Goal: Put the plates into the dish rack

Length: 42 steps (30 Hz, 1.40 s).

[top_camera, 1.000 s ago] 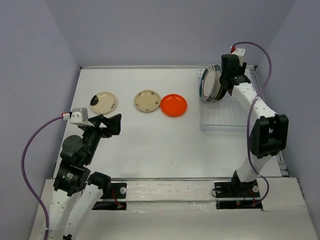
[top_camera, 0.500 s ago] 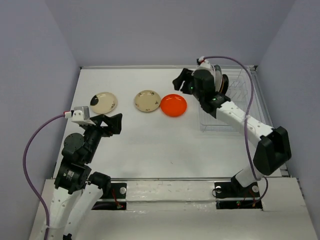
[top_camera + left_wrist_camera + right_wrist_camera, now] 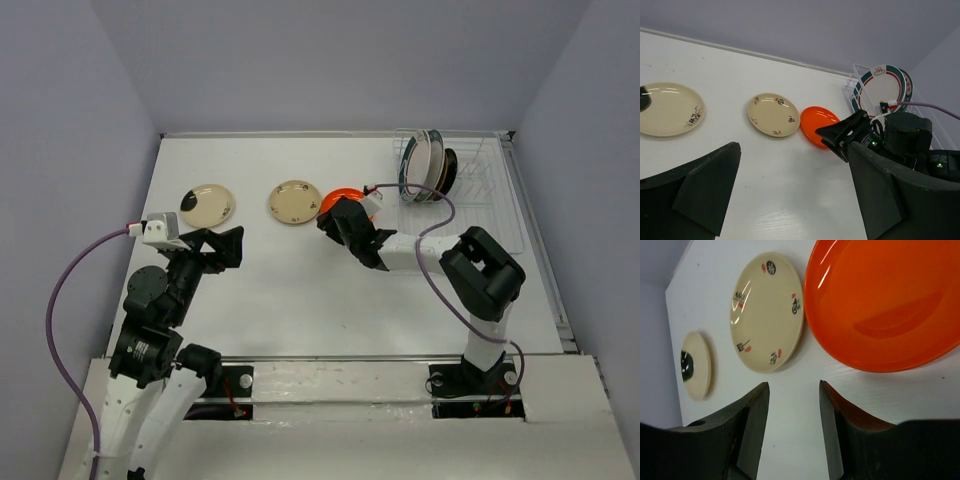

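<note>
**Right fingers low at the orange plate; three plates lie loose on the desk**

Nearest, on the left, the left fingers (image 3: 705,185) are spread wide above the desk (image 3: 300,300) and hold nothing. They point toward the middle of the desk, well apart from any plate.

Further in, the right arm lies low across the desk, reaching leftward. The right fingers (image 3: 752,420) stand parted with only bare desk between them. Their tips sit just short of the near edge of the orange plate (image 3: 885,305); whether they touch it cannot be told.

The orange plate lies flat. Just beside it on the left is a cream plate (image 3: 295,201) with small dark and red marks. Well to the left of that is another cream one, the blotched plate (image 3: 207,204).

At the far right sits the rack (image 3: 485,185). Teal-rimmed plates (image 3: 882,85) stand upright in its far left end.
</note>
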Motion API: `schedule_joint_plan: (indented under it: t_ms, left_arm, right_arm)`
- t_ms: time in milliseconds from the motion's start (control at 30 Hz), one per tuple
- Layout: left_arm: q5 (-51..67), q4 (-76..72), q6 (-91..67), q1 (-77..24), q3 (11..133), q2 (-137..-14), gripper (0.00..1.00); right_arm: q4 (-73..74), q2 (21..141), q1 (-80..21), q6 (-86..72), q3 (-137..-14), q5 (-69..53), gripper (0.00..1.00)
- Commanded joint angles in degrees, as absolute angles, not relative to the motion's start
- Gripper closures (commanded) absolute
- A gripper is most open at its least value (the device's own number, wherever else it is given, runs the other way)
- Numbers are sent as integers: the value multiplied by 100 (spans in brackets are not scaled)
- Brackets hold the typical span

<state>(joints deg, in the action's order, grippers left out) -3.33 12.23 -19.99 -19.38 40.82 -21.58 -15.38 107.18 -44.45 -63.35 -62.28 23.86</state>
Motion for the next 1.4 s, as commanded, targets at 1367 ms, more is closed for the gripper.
schedule_joint_plan:
  t_ms: [1367]
  left_arm:
    - [-150, 940, -1907, -1960, 4069, -2232, 1]
  right_arm:
    - [721, 11505, -3990, -7945, -6935, 4614, 69]
